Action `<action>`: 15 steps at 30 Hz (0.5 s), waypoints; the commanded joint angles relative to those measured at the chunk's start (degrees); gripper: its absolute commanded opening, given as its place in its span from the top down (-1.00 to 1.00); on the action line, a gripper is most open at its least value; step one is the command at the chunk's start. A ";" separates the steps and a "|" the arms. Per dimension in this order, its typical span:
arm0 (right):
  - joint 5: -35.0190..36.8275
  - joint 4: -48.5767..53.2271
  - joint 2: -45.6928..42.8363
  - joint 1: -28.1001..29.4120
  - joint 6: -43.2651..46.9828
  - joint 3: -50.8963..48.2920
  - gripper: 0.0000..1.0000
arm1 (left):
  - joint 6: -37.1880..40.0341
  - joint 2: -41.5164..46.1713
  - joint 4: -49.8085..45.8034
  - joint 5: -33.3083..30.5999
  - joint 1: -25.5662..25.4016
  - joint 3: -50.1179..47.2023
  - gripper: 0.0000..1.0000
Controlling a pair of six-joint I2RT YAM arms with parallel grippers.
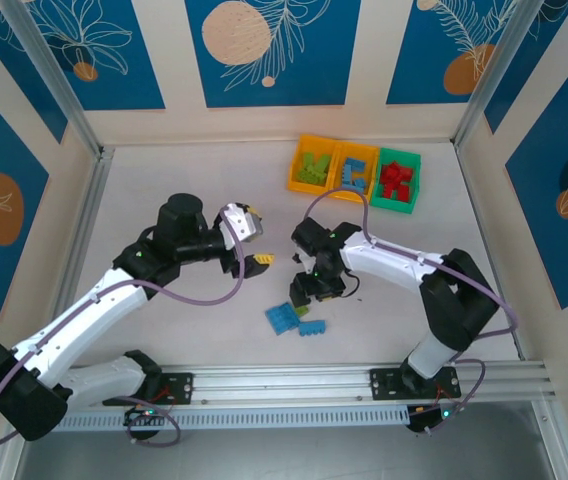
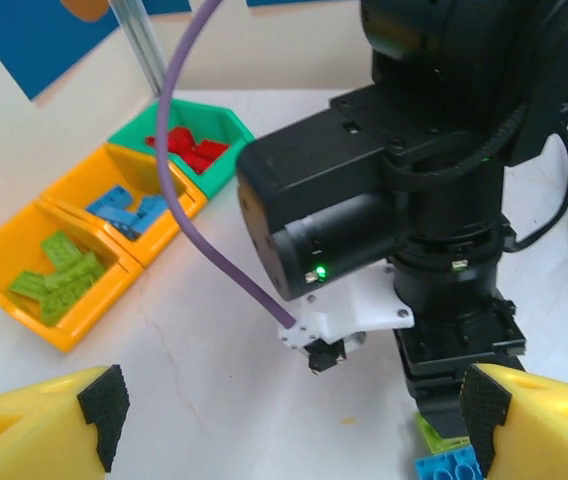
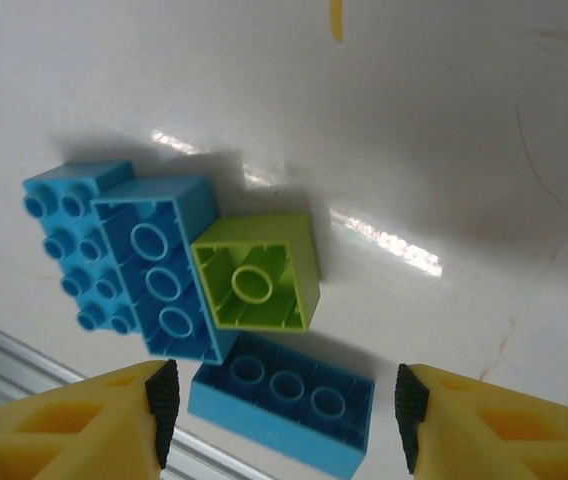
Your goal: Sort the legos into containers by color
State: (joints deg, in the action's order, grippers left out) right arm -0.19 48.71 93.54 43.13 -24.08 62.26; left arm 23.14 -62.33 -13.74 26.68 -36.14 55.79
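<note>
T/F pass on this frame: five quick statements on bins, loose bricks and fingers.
1. Red legos lie in the green bin. True.
2. The loose lime green brick lies studs up. False: its hollow underside faces up.
3. The left fingers clamp a brick. False: they stand wide apart with nothing between them.
4. Loose blue bricks lie beside the lime green brick. True.
5. Binned blue legos share a bin with green legos. False: blue lie in the middle bin, green in the end bin.
</note>
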 commanded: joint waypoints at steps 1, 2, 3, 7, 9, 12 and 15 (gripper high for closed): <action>-0.38 -1.86 2.32 0.45 1.92 1.35 -0.21 | 1.95 0.12 -0.75 2.42 -0.15 -0.51 -0.76; -0.63 -2.10 3.01 0.50 1.99 1.27 -0.18 | 1.92 -0.01 -0.61 2.48 -0.15 -0.58 -0.77; -0.92 -2.57 3.44 0.55 2.00 1.16 -0.16 | 1.98 -0.16 -0.51 2.44 -0.15 -0.57 -0.77; -2.58 -3.38 5.51 0.81 2.39 0.93 -0.15 | 2.19 -0.51 -0.35 2.46 -0.10 -0.60 -0.80; -2.95 -3.61 6.51 0.90 2.55 0.93 -0.15 | 2.26 -0.59 -0.36 2.56 -0.16 -0.82 -0.81; -2.79 -3.54 7.70 0.82 2.43 1.01 -0.12 | 2.17 -0.59 -0.20 2.64 -0.14 -1.23 -0.82; -1.25 -3.13 8.91 0.34 1.54 1.26 -0.04 | 1.71 -0.60 0.43 2.59 -0.11 -1.75 -0.84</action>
State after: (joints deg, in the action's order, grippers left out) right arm -1.48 45.34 101.27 43.59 -22.44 62.39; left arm 24.18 -62.81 -14.22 27.05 -36.14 55.09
